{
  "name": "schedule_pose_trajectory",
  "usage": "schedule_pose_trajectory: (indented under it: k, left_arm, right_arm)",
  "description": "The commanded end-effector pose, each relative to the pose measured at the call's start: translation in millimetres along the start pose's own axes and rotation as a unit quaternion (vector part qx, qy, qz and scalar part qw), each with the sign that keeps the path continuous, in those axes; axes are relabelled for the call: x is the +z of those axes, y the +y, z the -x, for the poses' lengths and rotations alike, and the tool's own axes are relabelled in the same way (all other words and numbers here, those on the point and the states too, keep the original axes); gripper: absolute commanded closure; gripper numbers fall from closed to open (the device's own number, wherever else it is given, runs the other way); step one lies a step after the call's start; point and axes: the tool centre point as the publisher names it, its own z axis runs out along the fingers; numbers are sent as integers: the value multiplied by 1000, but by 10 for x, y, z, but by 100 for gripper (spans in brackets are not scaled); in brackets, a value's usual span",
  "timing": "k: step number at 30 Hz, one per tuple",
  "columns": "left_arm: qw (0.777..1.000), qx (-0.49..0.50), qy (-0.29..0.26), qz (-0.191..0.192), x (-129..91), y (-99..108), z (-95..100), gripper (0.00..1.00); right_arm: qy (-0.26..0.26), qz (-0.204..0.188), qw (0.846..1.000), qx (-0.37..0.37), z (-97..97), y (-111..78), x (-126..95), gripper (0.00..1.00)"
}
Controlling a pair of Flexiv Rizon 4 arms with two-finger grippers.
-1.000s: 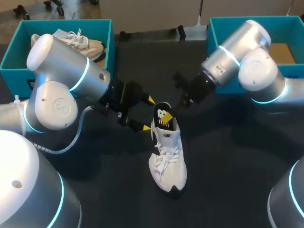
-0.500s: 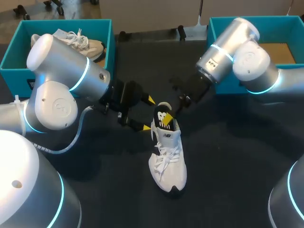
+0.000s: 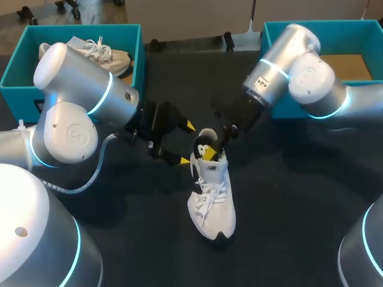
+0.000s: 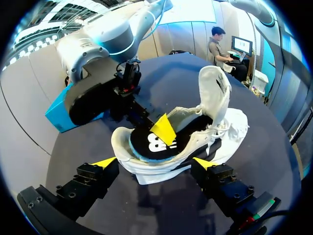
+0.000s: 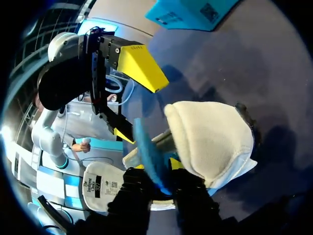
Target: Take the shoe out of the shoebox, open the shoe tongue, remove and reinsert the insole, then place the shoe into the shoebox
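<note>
Insole reinsertion, I'd judge — right end effector (image 3: pixel 216 149), from two o'clock, grasps the black blue-edged insole (image 3: pixel 205 145) of the white laced sneaker (image 3: pixel 210 197), left end effector (image 3: pixel 185 142) released at nine o'clock — next needs a steady push further in.

The shoe (image 3: pixel 210 197) is white cloth with a fine, soft-looking weave, flat woven laces and a padded tongue (image 4: pixel 215 93). Its insole (image 4: pixel 151 142) is smooth matt black on top, with a blue foam edge. The tabletop (image 3: pixel 287 197) is dark and matt. The left arm (image 3: pixel 78 89) and right arm (image 3: pixel 305 66) have smooth satin silver shells. The left tool (image 3: pixel 187 143) and right tool (image 3: pixel 212 152) are matt black with plain yellow tips. The far left shoebox (image 3: pixel 136 60) and far right shoebox (image 3: pixel 272 36) are matt teal card. The right one is bare brown inside.
</note>
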Motion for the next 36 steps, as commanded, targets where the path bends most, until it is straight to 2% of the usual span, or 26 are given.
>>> schedule_pose_trajectory:
  k: [1, 8, 12, 18, 26, 30, 36]
  left_arm:
    - [1000, 0, -1, 1, 10, -2, -8, 0]
    - [1000, 0, -1, 1, 10, -2, -8, 0]
    - [1000, 0, -1, 1, 10, -2, -8, 0]
    - [1000, 0, -1, 1, 10, -2, -8, 0]
    - [1000, 0, -1, 1, 10, -2, -8, 0]
    - [1000, 0, -1, 1, 10, -2, -8, 0]
    - [1000, 0, -1, 1, 10, -2, -8, 0]
  right_arm:
    - [-20, 9, 1000, -5, -72, -46, -33, 68]
    - [-27, 8, 1000, -13, -109, -17, -68, 62]
    - [-29, -10, 999, -17, -107, -18, -53, 58]
    - [-61, -34, 997, -33, -56, -25, -3, 54]
    - [-102, -45, 992, -58, -37, -29, 2, 53]
    - [-115, -64, 989, -63, -3, -64, 69, 51]
    - [-113, -76, 989, -60, 38, -113, 143, 56]
